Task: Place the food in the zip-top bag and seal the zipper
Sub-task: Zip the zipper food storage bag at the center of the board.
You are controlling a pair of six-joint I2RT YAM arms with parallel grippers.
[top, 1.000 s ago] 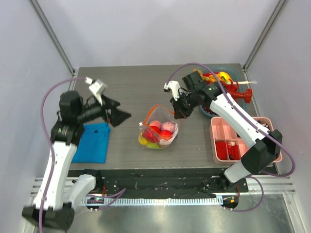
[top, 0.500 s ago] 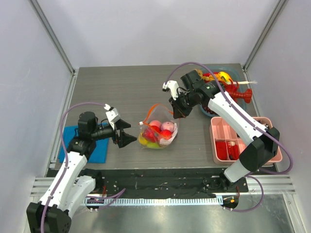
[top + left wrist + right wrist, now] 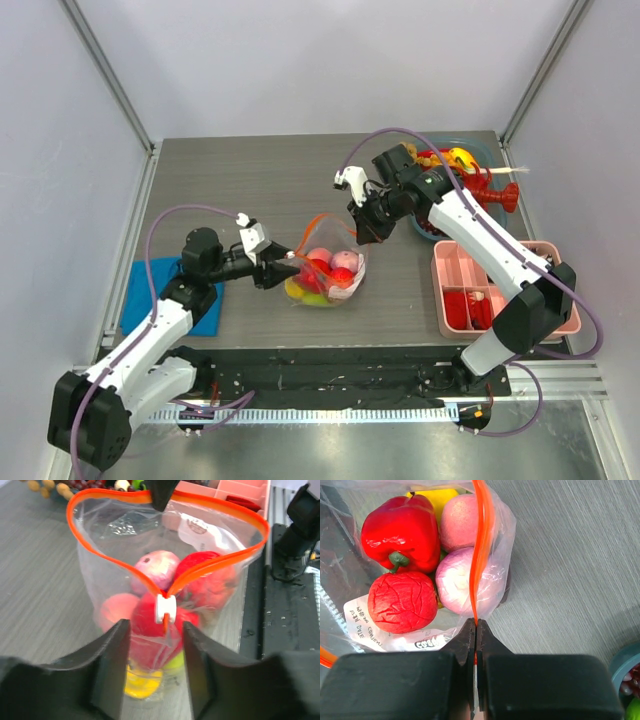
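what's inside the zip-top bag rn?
Inside the zip-top bag: a red pepper, a wrinkled red fruit, a pink fruit, a pale purple piece and something yellow. Pieces underneath are covered by these, so the full count cannot be told.

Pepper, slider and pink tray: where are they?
Pepper (image 3: 400,530): right wrist view, red side.
Slider (image 3: 165,608): left wrist view, white middle.
Pink tray (image 3: 458,270): top view, bare left compartment.

One zip-top bag (image 3: 100,545), five food (image 3: 402,530) items (perhaps more)
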